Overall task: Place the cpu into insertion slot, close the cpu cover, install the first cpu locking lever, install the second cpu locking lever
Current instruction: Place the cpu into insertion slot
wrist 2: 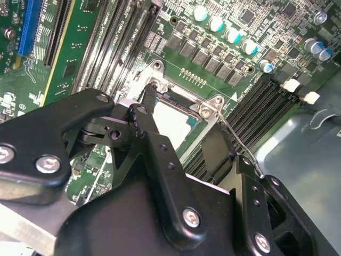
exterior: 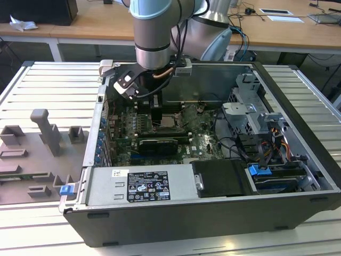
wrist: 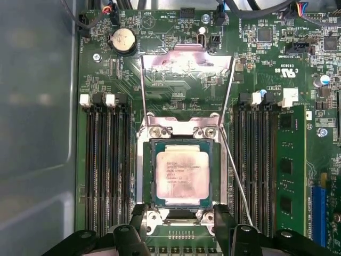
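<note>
One tool (wrist: pixel 181 216), fingers (wrist: pixel 137 224) spread, grasping nothing — cpu (wrist: pixel 181 176) lies flat in insertion slot (wrist: pixel 147 176) just ahead of fingertips. Beyond it, cpu cover (wrist: pixel 186 69) open, folded back; locking levers (wrist: pixel 236 181) raised. Judgement: seating step — keep cpu square, level, unnudged.

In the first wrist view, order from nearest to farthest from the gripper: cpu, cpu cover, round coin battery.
From the gripper:
1. cpu, seated in the insertion slot.
2. cpu cover, open, beyond the slot.
3. coin battery, past the cover.
</note>
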You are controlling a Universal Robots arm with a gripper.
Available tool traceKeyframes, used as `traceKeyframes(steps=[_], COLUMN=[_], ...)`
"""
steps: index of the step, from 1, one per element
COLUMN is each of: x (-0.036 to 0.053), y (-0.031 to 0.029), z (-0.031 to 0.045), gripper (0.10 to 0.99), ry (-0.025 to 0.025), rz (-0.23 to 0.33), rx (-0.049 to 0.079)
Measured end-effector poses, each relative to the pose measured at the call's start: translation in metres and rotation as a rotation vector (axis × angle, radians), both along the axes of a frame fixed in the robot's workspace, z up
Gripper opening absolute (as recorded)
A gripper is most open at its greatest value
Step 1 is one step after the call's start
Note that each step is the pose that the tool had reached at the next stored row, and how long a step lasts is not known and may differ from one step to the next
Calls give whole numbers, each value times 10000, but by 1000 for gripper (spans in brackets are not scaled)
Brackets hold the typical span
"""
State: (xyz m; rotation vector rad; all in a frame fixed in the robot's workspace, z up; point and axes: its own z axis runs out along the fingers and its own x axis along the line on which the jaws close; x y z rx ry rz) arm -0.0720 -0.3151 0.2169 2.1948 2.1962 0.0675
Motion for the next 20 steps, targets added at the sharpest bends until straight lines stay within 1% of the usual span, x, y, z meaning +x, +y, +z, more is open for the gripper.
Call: traceKeyframes(steps=[1,2,4,6,11,14,20], x=[-1,-4,-73,-99,-103,-90,-1], y=[-1,0,0,0,0,0,0], z=[16,32,36,36,37,36,36], gripper=[616,616,616,616,616,616,616], ry=[20,21,21,20,22,22,33], rz=[-2,-1,1,-1,1,0,-1], rx=[-3,0,0,0,0,0,0])
